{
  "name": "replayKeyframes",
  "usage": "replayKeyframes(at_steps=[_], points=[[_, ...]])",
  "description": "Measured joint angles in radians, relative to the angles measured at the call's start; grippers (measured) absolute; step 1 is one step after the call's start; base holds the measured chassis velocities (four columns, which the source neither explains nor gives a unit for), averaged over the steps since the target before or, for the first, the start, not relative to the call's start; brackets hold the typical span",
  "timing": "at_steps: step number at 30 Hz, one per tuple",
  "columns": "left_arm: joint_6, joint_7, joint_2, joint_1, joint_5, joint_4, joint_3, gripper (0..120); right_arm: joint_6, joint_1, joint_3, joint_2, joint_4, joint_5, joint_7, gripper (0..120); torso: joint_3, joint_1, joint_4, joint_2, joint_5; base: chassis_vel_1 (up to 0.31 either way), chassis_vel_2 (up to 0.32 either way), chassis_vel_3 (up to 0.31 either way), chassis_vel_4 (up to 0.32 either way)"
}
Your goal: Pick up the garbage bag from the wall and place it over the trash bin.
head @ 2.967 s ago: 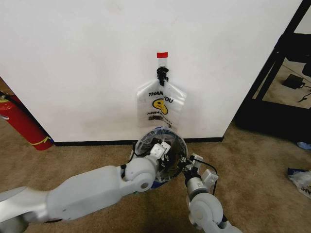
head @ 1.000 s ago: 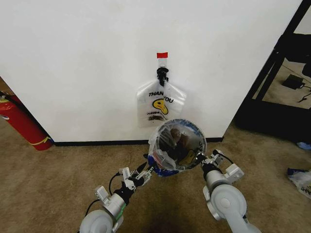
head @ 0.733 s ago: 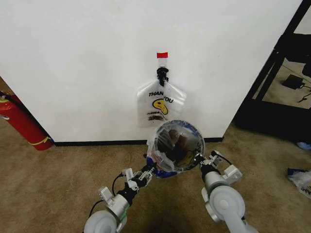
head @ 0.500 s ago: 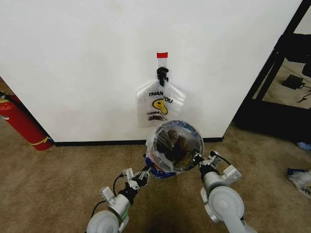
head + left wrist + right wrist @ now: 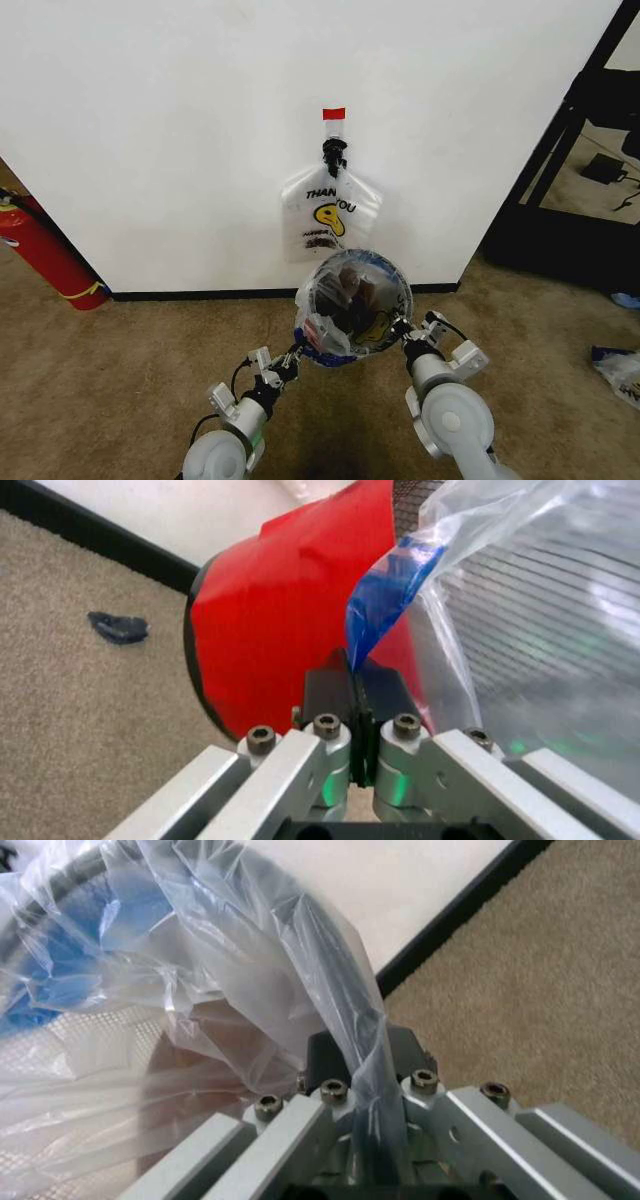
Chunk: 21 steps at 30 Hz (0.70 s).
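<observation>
The garbage bag, thin see-through plastic with blue patches, is stretched open over the round mouth of the trash bin in front of the wall. My left gripper is shut on the bag's rim on the near left side. In the left wrist view my left gripper pinches a blue patch beside the bin's red base and black mesh. My right gripper is shut on the rim at the right. In the right wrist view a twisted strand of the bag runs between the fingers of my right gripper.
A flat white "THANK YOU" bag bundle hangs on the wall just behind the bin. A red fire extinguisher leans at the far left. A black shelf frame stands at the right. Brown carpet lies all around, with a small blue scrap on it.
Three seconds ago my left arm reached across the bin; now it is drawn back. Over the last second the bag's mouth and both grippers have drifted slightly left and nearer to me.
</observation>
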Motion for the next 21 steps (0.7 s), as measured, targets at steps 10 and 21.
replayKeyframes(at_steps=[10, 21], points=[[-0.006, 0.002, -0.019, -0.017, 0.034, 0.048, 0.010, 0, -0.017, -0.024, -0.008, 0.017, 0.019, -0.008, 0.000, 0, 0.000, 0.000, 0.0000, 0.000, 0.0000, 0.000, 0.000, 0.000, 0.000], [-0.013, 0.001, 0.005, 0.045, 0.152, -0.052, 0.003, 11, -0.012, -0.026, 0.003, 0.041, 0.005, -0.013, 0.000, 0, 0.000, 0.000, 0.0000, 0.000, 0.0003, 0.000, 0.000, 0.000, 0.000]])
